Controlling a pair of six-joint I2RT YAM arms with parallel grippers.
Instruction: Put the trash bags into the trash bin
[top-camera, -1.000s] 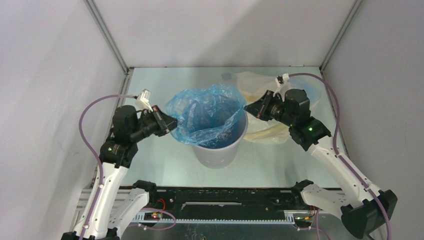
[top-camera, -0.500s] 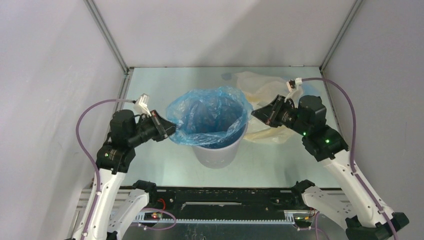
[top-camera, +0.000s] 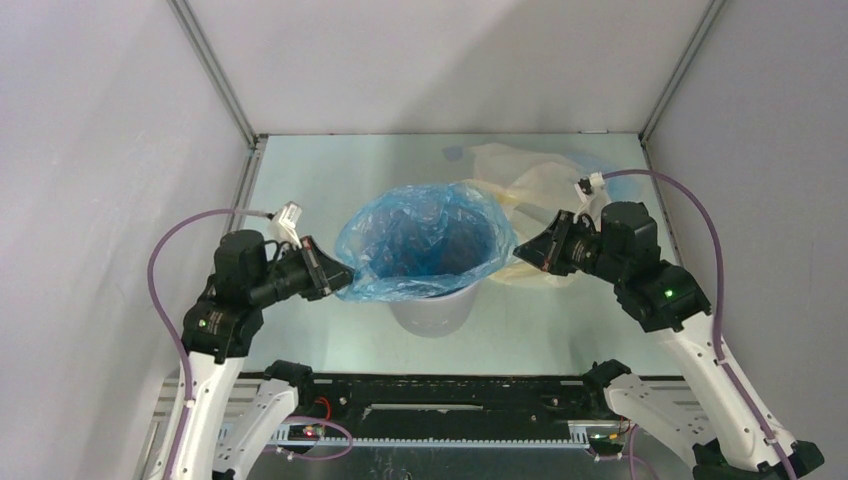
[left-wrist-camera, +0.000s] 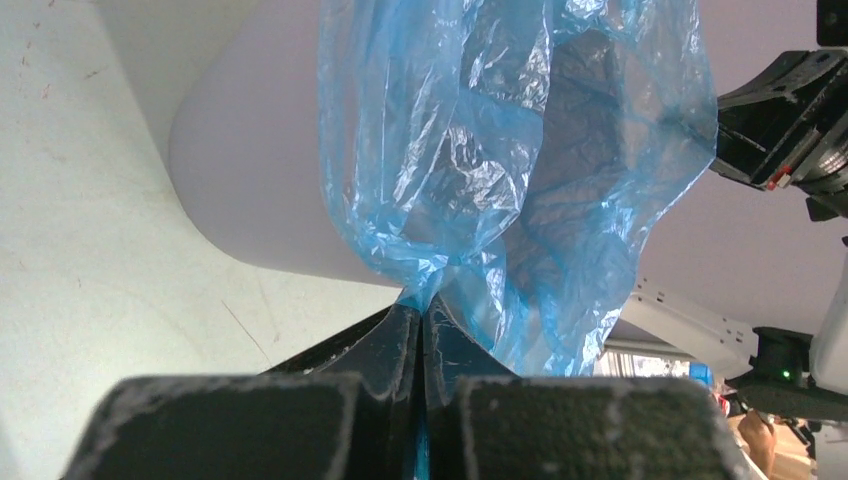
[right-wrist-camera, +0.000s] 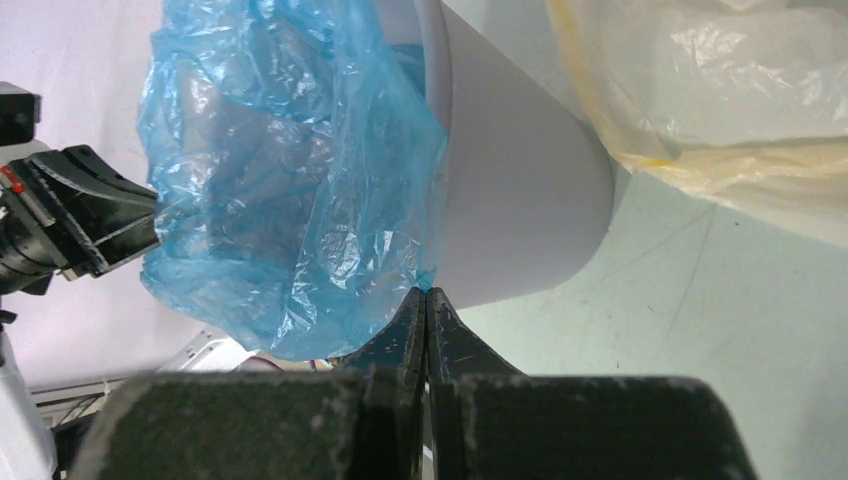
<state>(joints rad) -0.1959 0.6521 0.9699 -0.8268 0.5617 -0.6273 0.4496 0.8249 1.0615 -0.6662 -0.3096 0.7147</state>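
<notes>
The bright blue trash bag (top-camera: 425, 240) hangs open inside the light grey trash bin (top-camera: 432, 312) at the table's middle, its mouth stretched wider than the bin's rim. My left gripper (top-camera: 345, 277) is shut on the bag's left edge (left-wrist-camera: 440, 285). My right gripper (top-camera: 520, 250) is shut on the bag's right edge (right-wrist-camera: 425, 285). The bin wall shows in the left wrist view (left-wrist-camera: 250, 170) and in the right wrist view (right-wrist-camera: 520, 200). Cream-yellow and pale bags (top-camera: 530, 190) lie crumpled on the table behind and right of the bin, also in the right wrist view (right-wrist-camera: 720, 100).
Grey enclosure walls with metal corner posts (top-camera: 215, 75) close in the table on the left, back and right. A black rail (top-camera: 450, 395) runs along the near edge between the arm bases.
Both grippers have moved apart and toward the near edge, holding the blue bag. The bag's mouth has been pulled wider and lower over the bin's rim.
</notes>
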